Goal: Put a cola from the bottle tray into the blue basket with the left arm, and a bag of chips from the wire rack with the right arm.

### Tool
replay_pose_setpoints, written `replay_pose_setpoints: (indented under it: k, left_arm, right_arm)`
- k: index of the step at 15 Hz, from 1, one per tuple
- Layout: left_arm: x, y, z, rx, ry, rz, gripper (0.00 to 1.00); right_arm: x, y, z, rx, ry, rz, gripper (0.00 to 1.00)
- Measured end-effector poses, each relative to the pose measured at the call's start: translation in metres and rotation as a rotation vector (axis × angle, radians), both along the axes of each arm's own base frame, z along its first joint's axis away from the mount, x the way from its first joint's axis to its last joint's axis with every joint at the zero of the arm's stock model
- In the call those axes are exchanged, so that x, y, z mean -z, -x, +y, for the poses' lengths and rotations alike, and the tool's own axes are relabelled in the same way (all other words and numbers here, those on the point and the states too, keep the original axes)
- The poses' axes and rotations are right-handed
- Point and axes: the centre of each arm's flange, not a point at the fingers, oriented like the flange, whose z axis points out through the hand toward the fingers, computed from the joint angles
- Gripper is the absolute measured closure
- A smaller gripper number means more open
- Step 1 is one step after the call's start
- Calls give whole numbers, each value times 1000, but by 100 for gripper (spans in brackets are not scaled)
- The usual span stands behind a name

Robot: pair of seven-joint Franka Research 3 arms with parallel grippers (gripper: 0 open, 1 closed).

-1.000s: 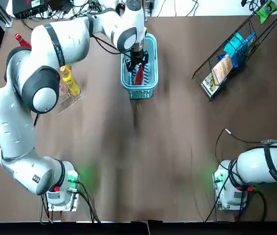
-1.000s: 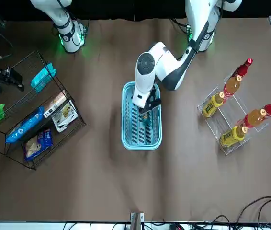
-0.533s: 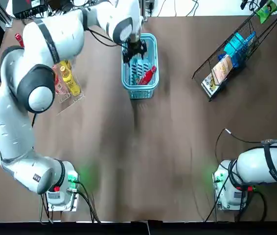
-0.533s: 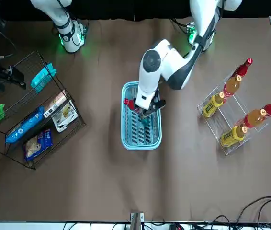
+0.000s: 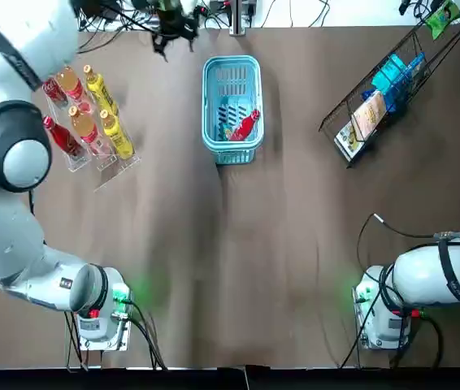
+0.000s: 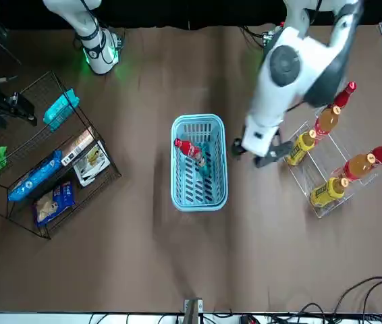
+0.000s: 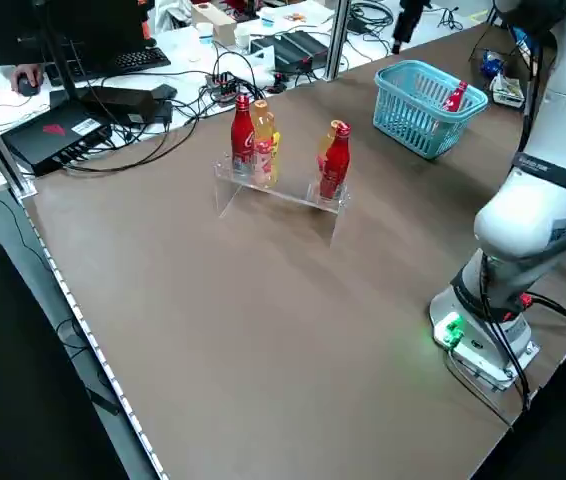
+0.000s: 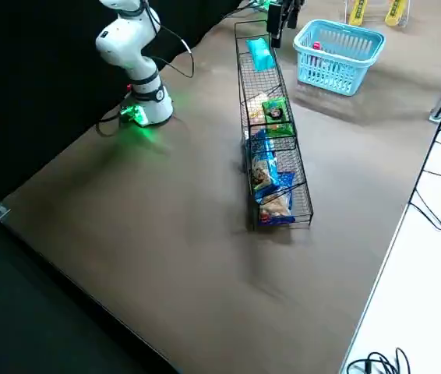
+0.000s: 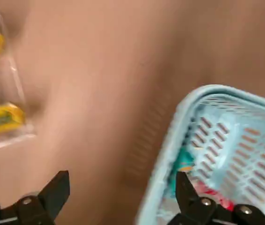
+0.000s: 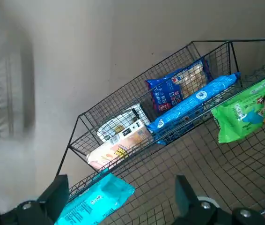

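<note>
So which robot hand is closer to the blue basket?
Left. The left gripper is just beside the blue basket, on the bottle tray's side. The right gripper is far off, by the wire rack.

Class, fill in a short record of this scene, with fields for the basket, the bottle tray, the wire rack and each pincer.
blue basket: holds one red cola, resting at a slant
bottle tray: six bottles upright, two red, two orange, two yellow
wire rack: several snack bags inside
left pincer: open, empty, between basket and tray
right pincer: open, empty, above the rack
</note>
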Motion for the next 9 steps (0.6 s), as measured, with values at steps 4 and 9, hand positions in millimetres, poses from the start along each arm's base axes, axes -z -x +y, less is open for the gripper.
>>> replay_pose_setpoints:
  k: [4, 9]
  left_arm:
    - [-45, 1, 82, 288, -75, 81, 0]
    - [-66, -1, 134, 380, -87, 107, 0]
  right_arm:
    - [-1, 1, 18, -26, 0, -2, 0]
    - [-3, 1, 28, -28, 1, -11, 0]
